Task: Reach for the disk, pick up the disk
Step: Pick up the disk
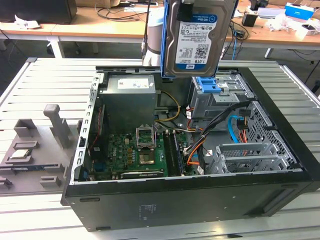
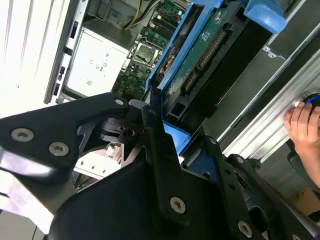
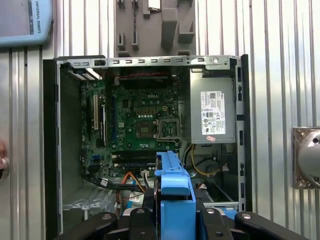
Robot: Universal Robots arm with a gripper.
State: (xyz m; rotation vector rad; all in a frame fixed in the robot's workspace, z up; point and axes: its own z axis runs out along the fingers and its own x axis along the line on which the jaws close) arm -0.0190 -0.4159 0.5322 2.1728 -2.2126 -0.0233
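Bright, even light; glare bleaches the slatted table [image 2: 25, 60] white.

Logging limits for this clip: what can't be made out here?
1. Exterior view: the disk is cut off at its top by the upper edge, hiding the grip.
2. Second wrist view: the disk's label faces away.
3. First wrist view: the hand and disk cover one end of the computer case.
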